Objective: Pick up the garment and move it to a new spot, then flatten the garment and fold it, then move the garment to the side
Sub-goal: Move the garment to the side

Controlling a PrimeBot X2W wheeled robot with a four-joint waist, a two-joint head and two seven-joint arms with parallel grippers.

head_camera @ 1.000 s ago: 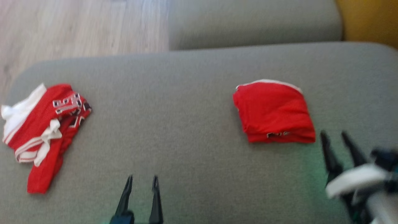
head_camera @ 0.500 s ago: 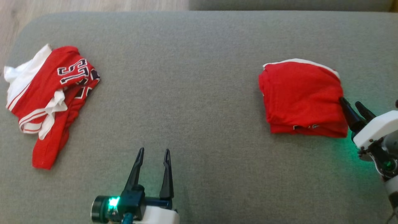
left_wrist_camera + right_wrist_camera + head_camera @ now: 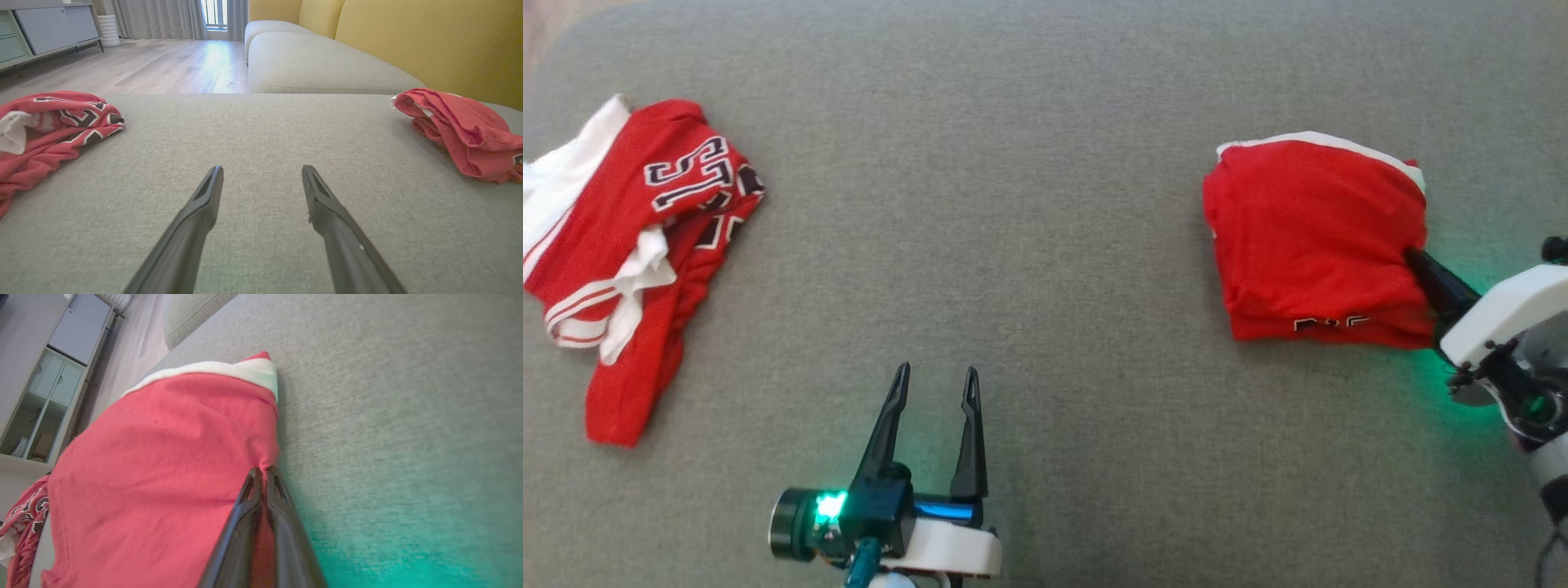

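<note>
A folded red garment [image 3: 1311, 237] with a white trim lies on the right of the grey cushion [image 3: 1013, 204]. My right gripper [image 3: 1411, 257] is shut on its right edge. In the right wrist view the two fingers [image 3: 282, 506] pinch a fold of the red cloth [image 3: 155, 465] between them. My left gripper [image 3: 935, 380] stands open over bare cushion near the front, holding nothing. In the left wrist view its fingers [image 3: 200, 204] are spread, and the folded garment [image 3: 461, 122] lies far to their right.
A second red and white garment [image 3: 637, 245] with numbers lies crumpled at the cushion's left edge. A yellow backrest [image 3: 429, 36] rises behind the cushion, and another grey seat [image 3: 310, 65] sits beyond it. Wooden floor [image 3: 163, 65] lies past the far edge.
The head camera has tilted down. My right gripper reached the folded garment's right edge and shut on it. The left gripper stayed open.
</note>
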